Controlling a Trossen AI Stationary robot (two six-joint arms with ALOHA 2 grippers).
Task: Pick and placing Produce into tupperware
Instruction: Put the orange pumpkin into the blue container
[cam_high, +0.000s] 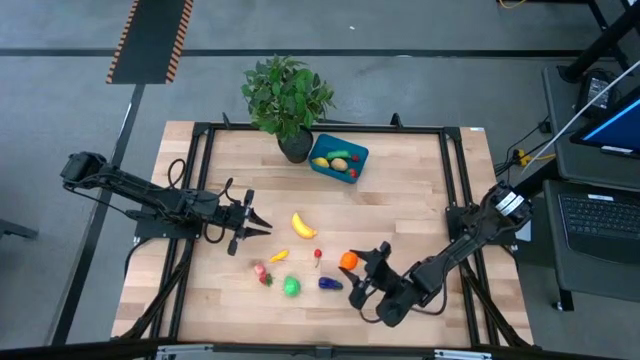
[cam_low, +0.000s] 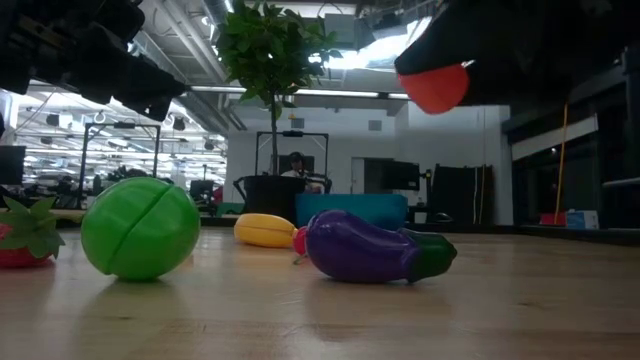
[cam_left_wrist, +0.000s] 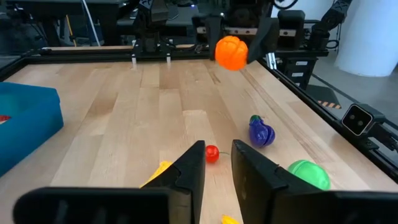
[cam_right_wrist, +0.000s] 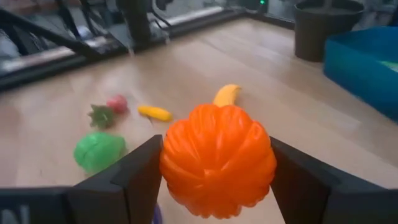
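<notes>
My right gripper (cam_high: 356, 270) is shut on an orange ribbed produce piece (cam_right_wrist: 217, 160) above the table's near middle. Loose produce lies on the wood beside it: a yellow banana (cam_high: 303, 225), a small yellow piece (cam_high: 279, 256), a small red piece (cam_high: 318, 253), a red and green piece (cam_high: 263, 272), a green round piece (cam_high: 291, 287) and a purple eggplant (cam_high: 330, 284). The teal tupperware (cam_high: 338, 158) stands at the far middle and holds a few pieces. My left gripper (cam_high: 258, 224) waits left of the banana, its fingers a narrow gap apart around nothing. My right gripper pinches the orange piece between its two fingers, one finger (cam_right_wrist: 140, 177) on each opposite side of it (cam_right_wrist: 171, 163). The fingers come nearly level, slanting from the table's near right. The piece is lifted clear of the table (cam_low: 437, 88).
A leafy potted plant (cam_high: 288, 95) stands just left of the tupperware at the far edge. A black metal frame (cam_high: 455, 200) runs around the tabletop. Bare wood lies between the loose produce and the tupperware.
</notes>
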